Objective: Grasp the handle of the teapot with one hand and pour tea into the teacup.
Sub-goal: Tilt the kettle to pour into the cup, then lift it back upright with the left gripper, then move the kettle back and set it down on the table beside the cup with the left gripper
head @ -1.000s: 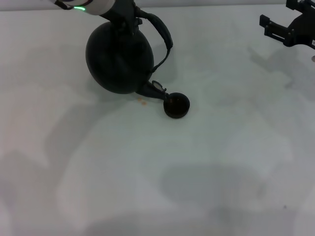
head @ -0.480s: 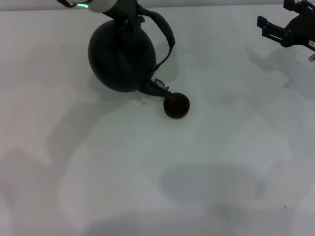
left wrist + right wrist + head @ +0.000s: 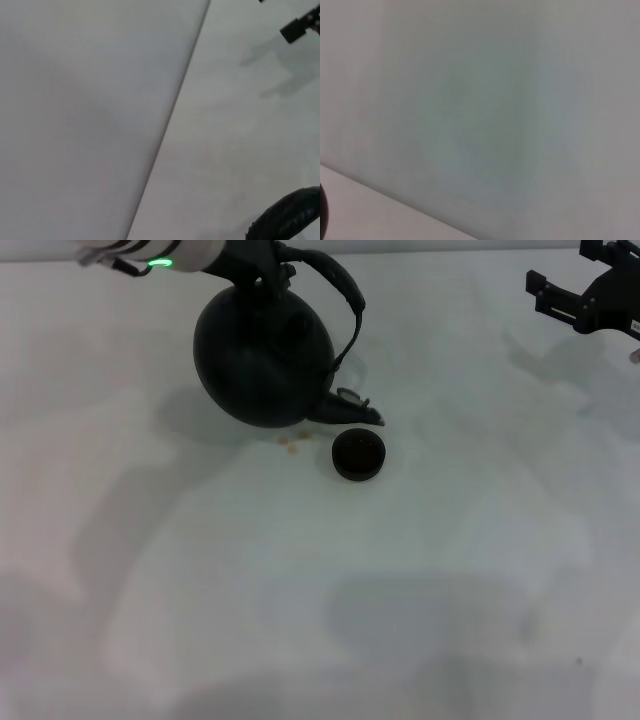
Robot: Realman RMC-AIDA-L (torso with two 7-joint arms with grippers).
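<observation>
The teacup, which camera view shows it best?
The head view: the teacup sits in full sight on the white table, just below the teapot spout. The left wrist view shows none of it, and neither does the right wrist view.

- White table [image 3: 300, 620]: a plain matte surface filling the head view, marked with soft grey shadows, including a broad one in its near part.
- Tan crumbs [image 3: 291, 441]: a few small orange-tan specks lying directly on the table, toward its far side and slightly left of its middle. They sit close together; what they are cannot be told.
- Pale wall [image 3: 80, 115]: meets the table's far edge along a straight line, as the left wrist view shows.
</observation>
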